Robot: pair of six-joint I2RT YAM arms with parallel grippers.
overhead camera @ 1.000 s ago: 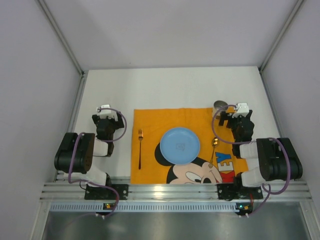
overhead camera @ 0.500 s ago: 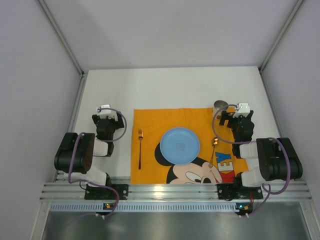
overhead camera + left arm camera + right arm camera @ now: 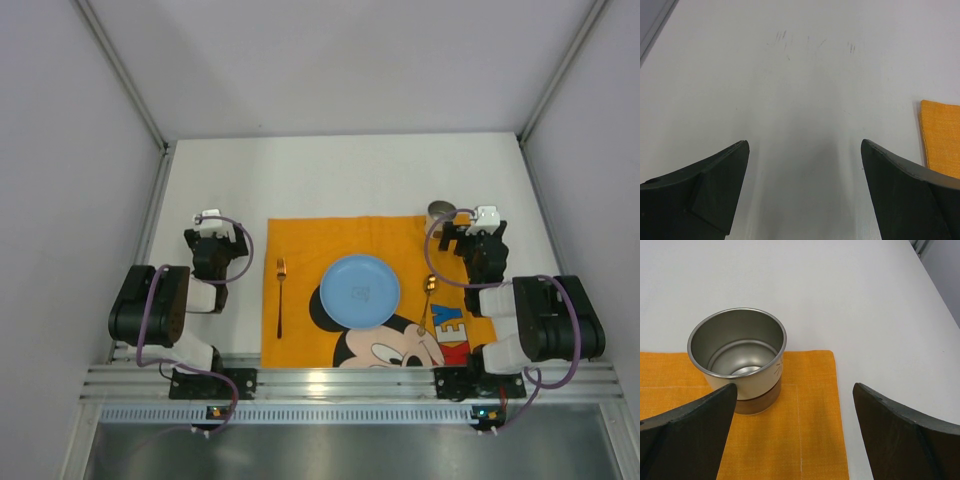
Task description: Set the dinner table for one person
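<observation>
Nothing has moved since the earlier frames: both arms and all the things on the table stand exactly as they did. The right gripper (image 3: 795, 387) has its jaws spread wide and holds nothing; just in front of it, a little off its centre line and close to one finger, stands an empty metal cup (image 3: 737, 357), upright on the far right corner of the orange placemat (image 3: 300, 235). The left gripper (image 3: 803, 146) is also wide apart and empty, hanging over the bare white dinner table (image 3: 340, 175), with only the edge of the placemat at its side. Further out, a blue plate (image 3: 360, 290) lies in the middle of the placemat, a fork (image 3: 280, 295) to its left and a spoon (image 3: 428, 290) to its right, so the setting looks complete to me. The table itself fills the whole floor of the cell under everything. The danger now is the cup: if the right arm goes forward or swings sideways, the near finger could tip it or push it off the cloth.
</observation>
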